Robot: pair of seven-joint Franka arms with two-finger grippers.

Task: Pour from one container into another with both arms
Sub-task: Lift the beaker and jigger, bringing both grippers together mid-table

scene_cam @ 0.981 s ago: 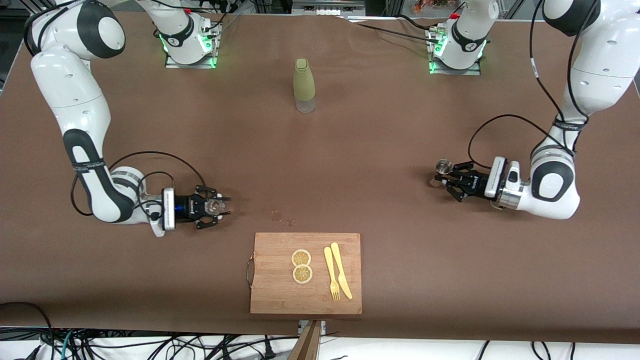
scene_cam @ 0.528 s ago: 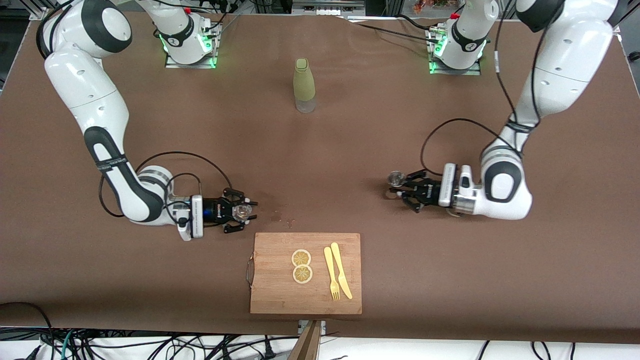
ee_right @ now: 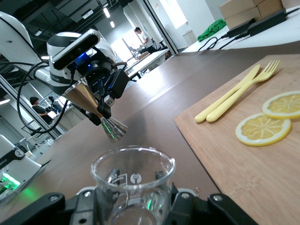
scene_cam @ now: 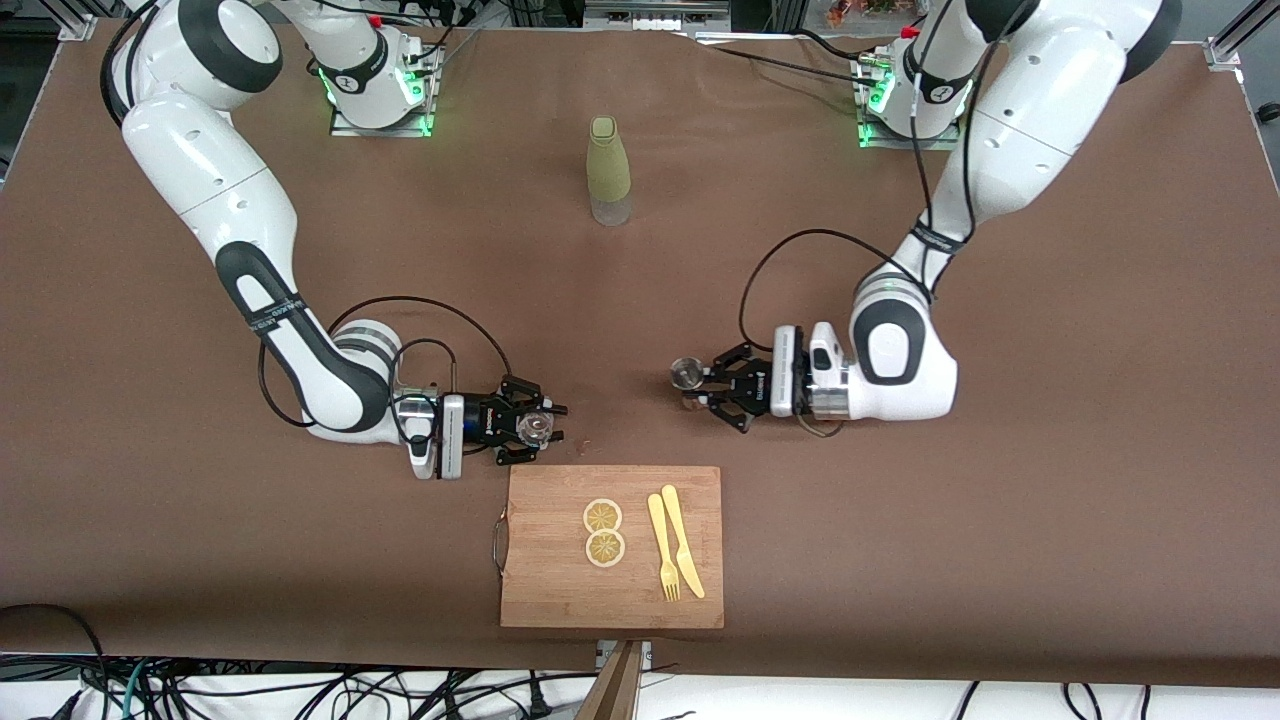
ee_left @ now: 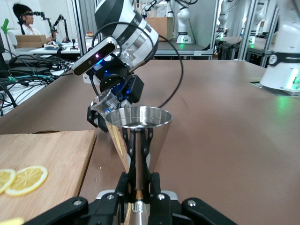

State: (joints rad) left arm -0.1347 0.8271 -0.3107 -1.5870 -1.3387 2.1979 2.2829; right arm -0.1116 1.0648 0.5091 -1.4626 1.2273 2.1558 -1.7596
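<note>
My right gripper (scene_cam: 541, 426) is shut on a small clear glass beaker (scene_cam: 537, 424), held low over the table beside the cutting board's farther corner. In the right wrist view the beaker (ee_right: 132, 180) stands upright between my right gripper's (ee_right: 135, 202) fingers. My left gripper (scene_cam: 702, 387) is shut on a steel cone-shaped jigger (scene_cam: 686, 372), over the table just past the board. The left wrist view shows the jigger (ee_left: 138, 125) clamped at its narrow waist by my left gripper (ee_left: 139, 151), with the beaker (ee_left: 108, 100) tilted close to its rim.
A wooden cutting board (scene_cam: 550, 585) lies near the front edge with two lemon slices (scene_cam: 604, 532) and a yellow fork and knife (scene_cam: 673, 553). An olive-green bottle (scene_cam: 608, 170) stands toward the robots' bases. Small drops (scene_cam: 580, 446) mark the table near the board.
Both arms have swung in toward the table's middle, each carrying its container. The beaker and the jigger are now much closer together.
</note>
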